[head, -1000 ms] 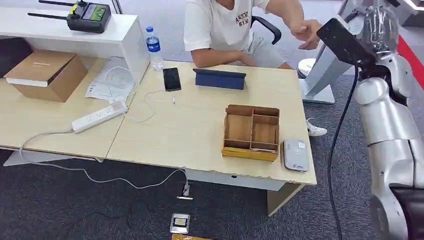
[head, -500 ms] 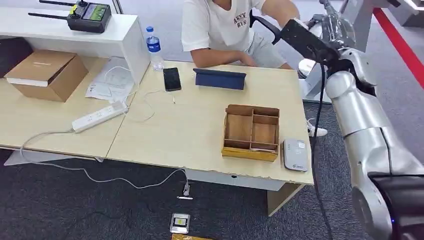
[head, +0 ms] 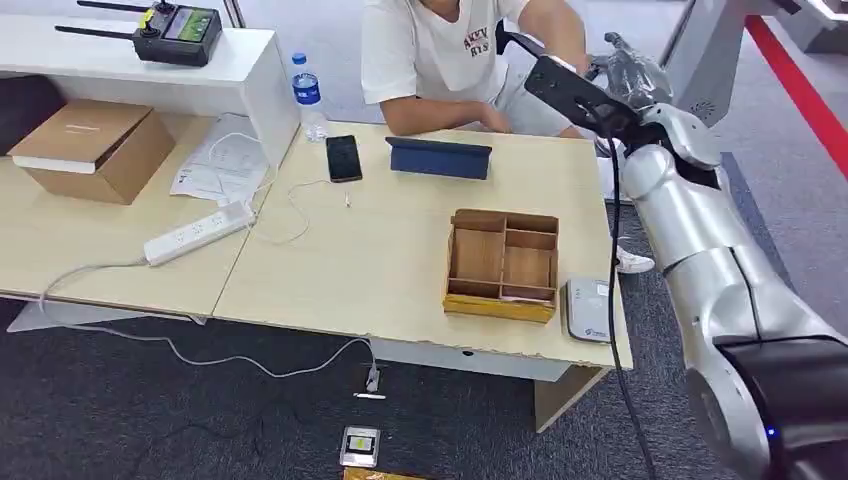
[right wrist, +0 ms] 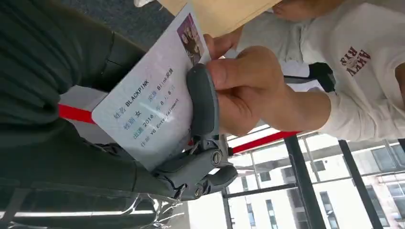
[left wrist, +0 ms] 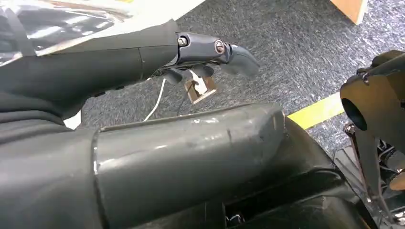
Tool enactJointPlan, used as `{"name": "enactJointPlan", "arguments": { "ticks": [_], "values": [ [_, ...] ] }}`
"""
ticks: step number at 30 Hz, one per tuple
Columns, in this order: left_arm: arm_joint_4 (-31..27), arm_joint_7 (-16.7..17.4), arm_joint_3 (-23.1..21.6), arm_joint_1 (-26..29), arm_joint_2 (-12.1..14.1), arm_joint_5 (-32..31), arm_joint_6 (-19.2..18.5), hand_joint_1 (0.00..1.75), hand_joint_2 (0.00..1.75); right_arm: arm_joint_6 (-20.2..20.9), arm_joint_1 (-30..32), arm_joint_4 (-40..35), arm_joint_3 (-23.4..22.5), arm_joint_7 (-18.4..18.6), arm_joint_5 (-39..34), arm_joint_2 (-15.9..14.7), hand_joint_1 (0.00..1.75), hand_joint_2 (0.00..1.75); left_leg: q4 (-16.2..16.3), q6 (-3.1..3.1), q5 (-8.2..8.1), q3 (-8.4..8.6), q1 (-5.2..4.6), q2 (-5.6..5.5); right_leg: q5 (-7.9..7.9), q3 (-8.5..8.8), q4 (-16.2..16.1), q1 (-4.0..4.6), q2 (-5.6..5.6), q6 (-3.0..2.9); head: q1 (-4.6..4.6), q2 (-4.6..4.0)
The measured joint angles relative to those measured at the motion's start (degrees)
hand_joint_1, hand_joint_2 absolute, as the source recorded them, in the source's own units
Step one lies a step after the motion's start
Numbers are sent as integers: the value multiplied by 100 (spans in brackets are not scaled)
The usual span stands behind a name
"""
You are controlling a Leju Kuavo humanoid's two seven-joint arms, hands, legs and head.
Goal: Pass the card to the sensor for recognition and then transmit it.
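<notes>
Left of the card [right wrist: 148, 114], your left hand [left wrist: 210, 52] is hanging over carpet, fingers curled on nothing. Your right hand [right wrist: 203, 143] is pinching the thin, glossy card while a person's hand [right wrist: 243, 88] is gripping its far edge. Both pulling at once risks bending or dropping it.

Card [right wrist: 153, 112]: "BLACKPINK", "2016", "8". Person's white shirt [right wrist: 363, 67]: red "AKVV RYS", rotated.
</notes>
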Motion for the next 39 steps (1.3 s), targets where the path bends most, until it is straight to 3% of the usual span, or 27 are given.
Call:
{"name": "enactJointPlan", "arguments": {
  "ticks": [1, 10, 11, 21, 28, 32, 34, 37, 39],
  "values": [
    [0, 9, 0, 0, 0, 0, 0, 0, 0, 0, -4, 17, 11, 0, 2, 9, 0, 175, 0, 0, 0, 0, 0, 0, 0, 0, 0, 0, 0, 0, -2, 0],
    [0, 13, 2, 2, 0, 55, -74, 0, 0, -28, -8, 175, 26, -72, -122, 63, 0, 175, 0, 0, 0, 0, 0, 0, 0, 0, 0, 0, 0, 0, 0, 2],
    [-2, 13, 0, 2, 0, 55, -83, 0, 0, -31, -13, 188, 26, -105, -140, 68, 0, 0, 0, 0, 0, 0, 0, 1, 1, 0, 0, 0, 0, 0, 0, 2],
    [-2, 48, 2, 8, 0, 81, -87, 0, 0, -234, -17, 273, 20, -409, -462, 59, 0, 0, 2, 0, 0, 1, 0, 1, 1, -1, 0, 0, 0, -1, 0, 2],
    [0, 142, 7, 26, 0, 194, -103, 0, 0, -326, -28, 260, -227, -1163, -1671, 61, 0, 0, 1, 0, 0, 2, 0, 1, 1, 0, 0, 0, 0, -1, 0, 0],
    [2, 418, 28, 86, 26, 547, -74, 0, 0, -280, 13, 155, -431, -1465, -2162, 57, 0, 0, 1, 0, 0, 7, 0, 5, 1, 0, -1, 0, 1, -1, 0, 2],
    [15, 612, 129, 97, 147, 943, -85, 0, 0, -218, 97, 61, -494, -1563, -2394, 24, 0, 0, 2, 0, 0, 9, 1, 6, 1, 0, -1, 1, 2, -1, 2, 0],
    [39, 608, 429, 23, 477, 1719, -365, 0, 0, -164, 230, -99, -564, -1571, -2846, -48, 0, 0, 2, -2, 1, 12, 3, 6, 2, -2, -1, 2, 2, -3, -2, 2],
    [70, 621, 662, 16, 682, 2060, -330, 0, 0, -146, 304, -218, -581, -1543, -3060, -157, 0, 0, 0, -2, 1, 16, 4, 7, 0, 0, 0, 5, 3, -6, -4, 2]
  ]
}}
